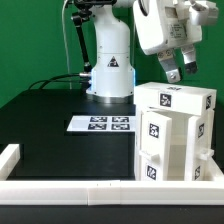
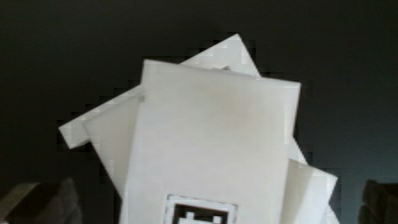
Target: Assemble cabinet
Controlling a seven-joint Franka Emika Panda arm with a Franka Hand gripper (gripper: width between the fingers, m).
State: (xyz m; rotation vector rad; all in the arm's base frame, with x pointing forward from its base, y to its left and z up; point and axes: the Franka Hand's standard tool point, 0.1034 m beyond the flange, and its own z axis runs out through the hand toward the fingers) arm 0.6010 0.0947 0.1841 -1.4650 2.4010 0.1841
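The white cabinet [image 1: 175, 135] stands on the black table at the exterior view's right, against the front rail. It is a tall box body with a white block [image 1: 176, 98] lying across its top, and several black-and-white tags show on its faces. My gripper [image 1: 175, 70] hangs just above the top block, open and empty, clear of it. In the wrist view the cabinet [image 2: 205, 120] fills the middle, with one tag [image 2: 205, 212] near the edge. My gripper [image 2: 215, 205] is spread wide to either side of the cabinet, with two dark fingertips [image 2: 54, 200] showing.
The marker board [image 1: 102, 124] lies flat on the table in front of the robot base [image 1: 110, 70]. A low white border rail [image 1: 90, 190] runs along the front edge and turns up the exterior view's left side [image 1: 10, 158]. Cables hang behind the base.
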